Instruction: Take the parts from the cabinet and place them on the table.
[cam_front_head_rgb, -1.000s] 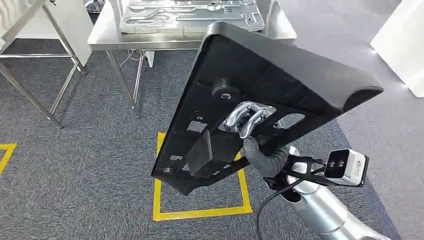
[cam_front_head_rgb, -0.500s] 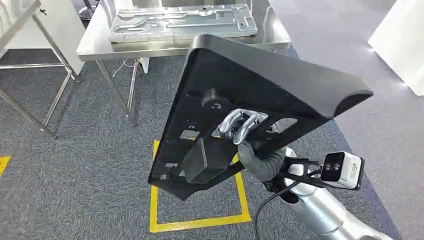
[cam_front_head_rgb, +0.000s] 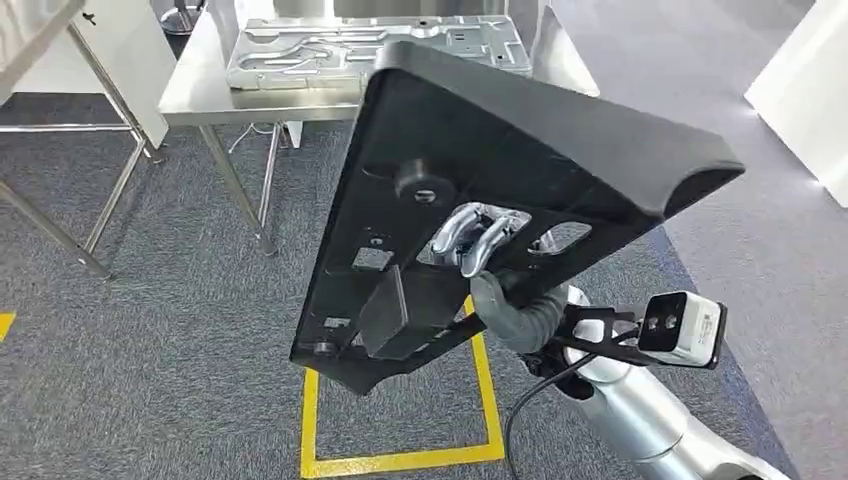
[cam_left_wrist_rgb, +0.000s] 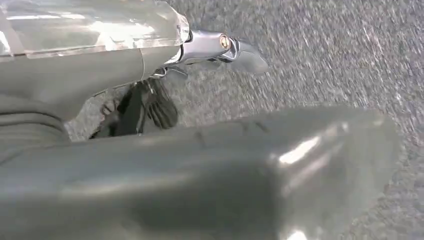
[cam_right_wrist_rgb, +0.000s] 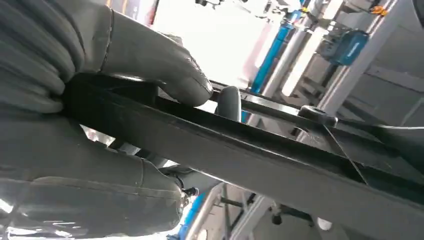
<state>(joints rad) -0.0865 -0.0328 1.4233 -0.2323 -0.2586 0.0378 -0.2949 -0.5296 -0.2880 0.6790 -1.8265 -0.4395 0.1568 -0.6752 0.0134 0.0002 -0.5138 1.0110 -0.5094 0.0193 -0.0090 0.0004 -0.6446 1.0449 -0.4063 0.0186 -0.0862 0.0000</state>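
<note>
Black plastic panel (cam_front_head_rgb: 520, 180) held tilted at centre by right hand (cam_front_head_rgb: 480, 245), fingers hooked through its cutout; steel table (cam_front_head_rgb: 200, 90) with metal plate (cam_front_head_rgb: 370, 45) at 12 o'clock. Right wrist: thumb (cam_right_wrist_rgb: 150, 60) clamps panel edge. Left wrist: left hand (cam_left_wrist_rgb: 150, 100) over carpet, finger state unclear

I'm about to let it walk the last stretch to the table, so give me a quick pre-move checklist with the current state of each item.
1. Right hand grips the black panel: ok, its fingers come through an opening in the panel.
2. Panel level: not ok, it is steeply tilted.
3. Steel table ahead: ok, beyond the yellow floor square.
4. Free spot on the table: cannot tell, a silver stamped plate covers most of the visible top and only bare strips show beside it.
5. Left hand empty: cannot tell, blurred.
</note>
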